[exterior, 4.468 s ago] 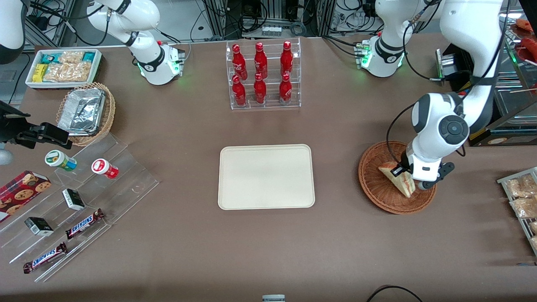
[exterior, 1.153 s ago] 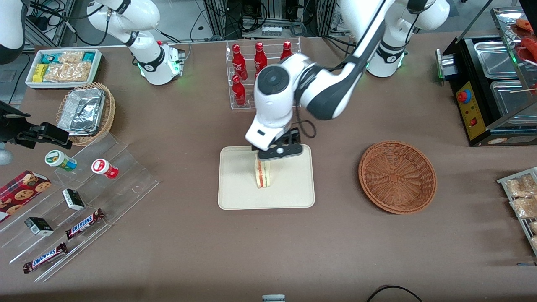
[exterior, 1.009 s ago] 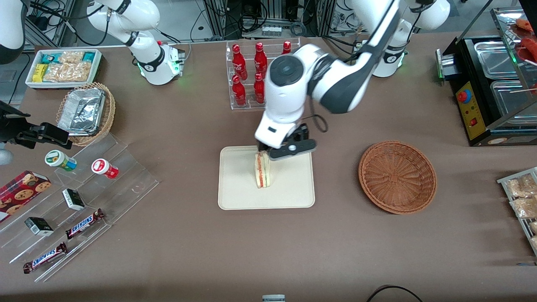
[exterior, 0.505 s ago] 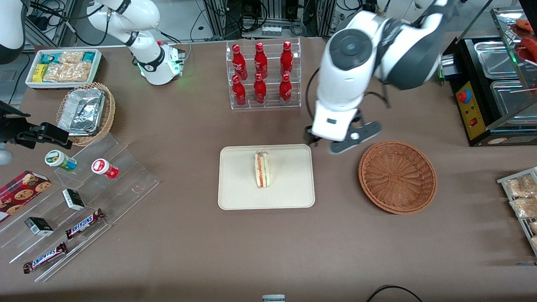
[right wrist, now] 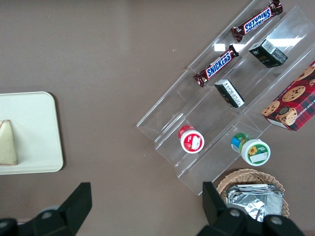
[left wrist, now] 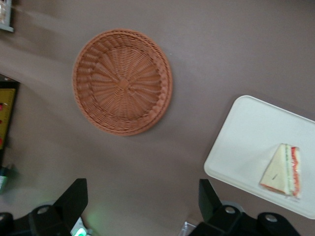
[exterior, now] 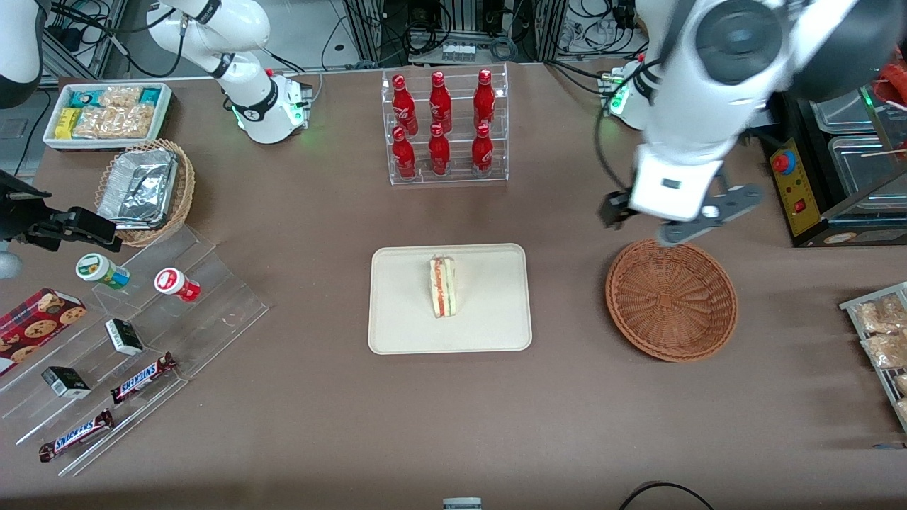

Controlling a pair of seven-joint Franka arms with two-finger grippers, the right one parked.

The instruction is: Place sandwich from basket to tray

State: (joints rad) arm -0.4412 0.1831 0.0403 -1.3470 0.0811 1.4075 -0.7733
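Observation:
The sandwich (exterior: pixel 443 287) stands on its edge in the middle of the cream tray (exterior: pixel 489 319), its red and green filling facing up. It also shows in the left wrist view (left wrist: pixel 283 169) and the right wrist view (right wrist: pixel 7 142), resting on the tray (left wrist: pixel 246 142) (right wrist: pixel 34 128). The reddish-brown wicker basket (exterior: pixel 671 299) (left wrist: pixel 122 81) is empty, beside the tray toward the working arm's end. My left gripper (exterior: pixel 669 212) (left wrist: pixel 141 201) is open and empty, raised high above the table, over the basket's rim farther from the front camera.
A clear rack of red bottles (exterior: pixel 445 127) stands farther from the camera than the tray. A tan basket with foil trays (exterior: pixel 145 188), a white snack bin (exterior: pixel 106 113) and an acrylic stand of snacks (exterior: pixel 127 340) lie toward the parked arm's end. A black appliance (exterior: pixel 815 177) stands near the basket.
The gripper carried the sandwich from the basket to the tray, let go of it there, then rose and swung back toward the basket. The sandwich stays standing on the tray.

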